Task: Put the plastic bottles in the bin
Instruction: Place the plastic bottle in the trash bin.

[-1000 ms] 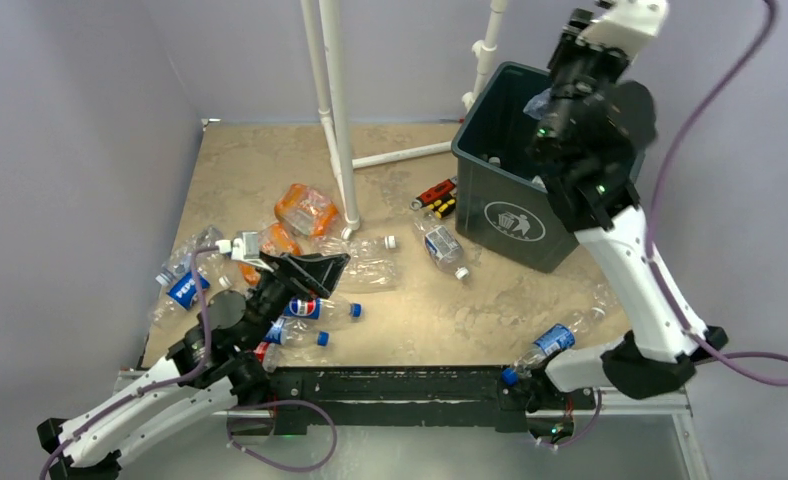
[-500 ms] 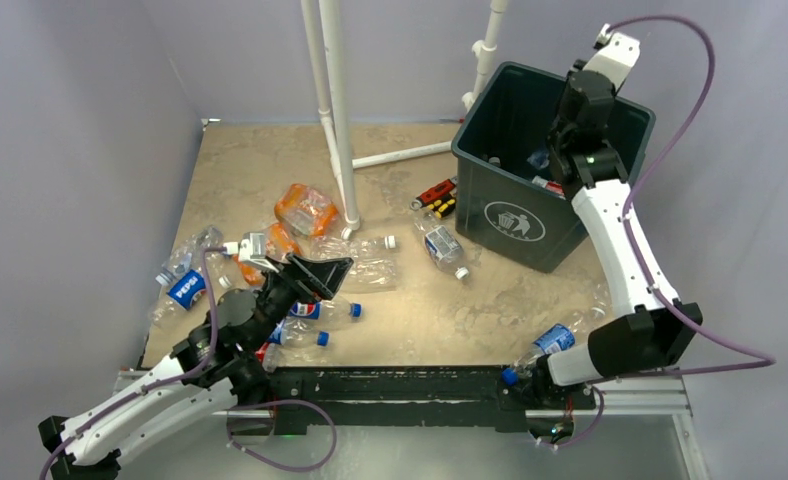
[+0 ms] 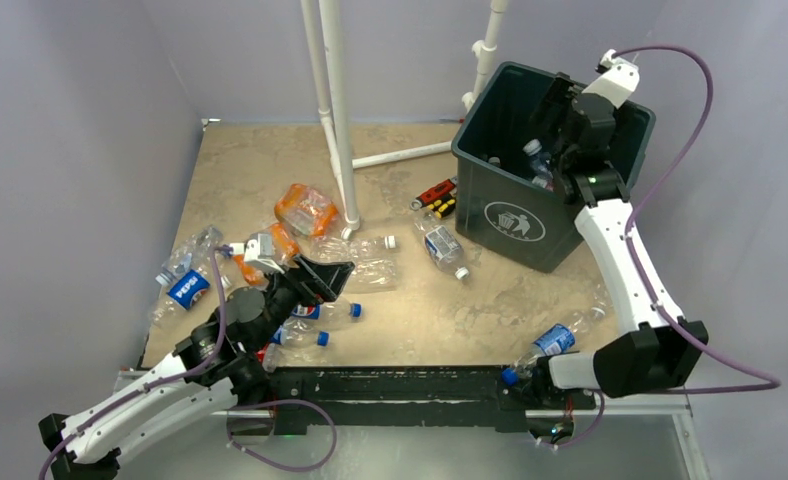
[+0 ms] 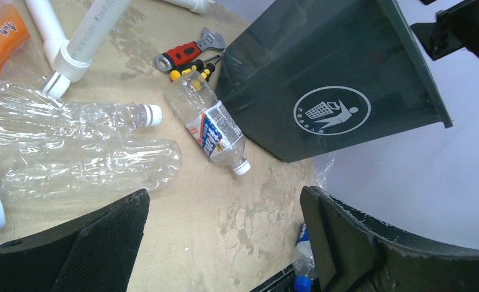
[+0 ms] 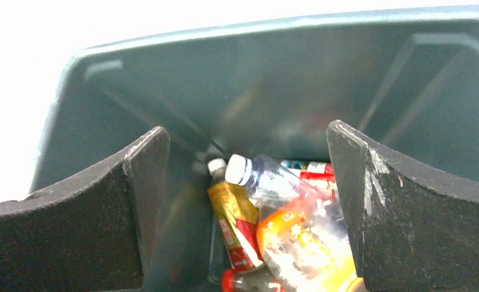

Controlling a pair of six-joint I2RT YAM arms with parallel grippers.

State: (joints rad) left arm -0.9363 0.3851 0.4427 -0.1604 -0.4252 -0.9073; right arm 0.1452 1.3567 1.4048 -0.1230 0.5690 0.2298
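The dark green-grey bin (image 3: 515,215) stands at the back right. My right gripper (image 3: 560,108) hangs open over its mouth, and nothing is between the jaws. Below it a clear white-capped bottle (image 5: 267,179) lies loose on orange (image 5: 304,243) and yellow-red (image 5: 234,219) bottles inside the bin (image 5: 286,79). My left gripper (image 3: 325,273) is open well above the near-left table, holding nothing. Around it lie plastic bottles: Pepsi ones (image 3: 315,309) (image 3: 185,288), crushed clear ones (image 4: 85,167), an orange one (image 3: 307,208). A labelled bottle (image 4: 213,131) rests near the bin (image 4: 328,79).
A white pipe frame (image 3: 335,110) rises from the table's middle back. Small red, yellow and black tools (image 3: 436,197) lie left of the bin. Another blue-capped bottle (image 3: 555,340) lies by the right arm's base at the near edge. Purple walls close in at the back, left and right.
My right gripper came down to the bin's mouth and opened, letting its clear bottle go into the bin. The left gripper has sunk slightly.
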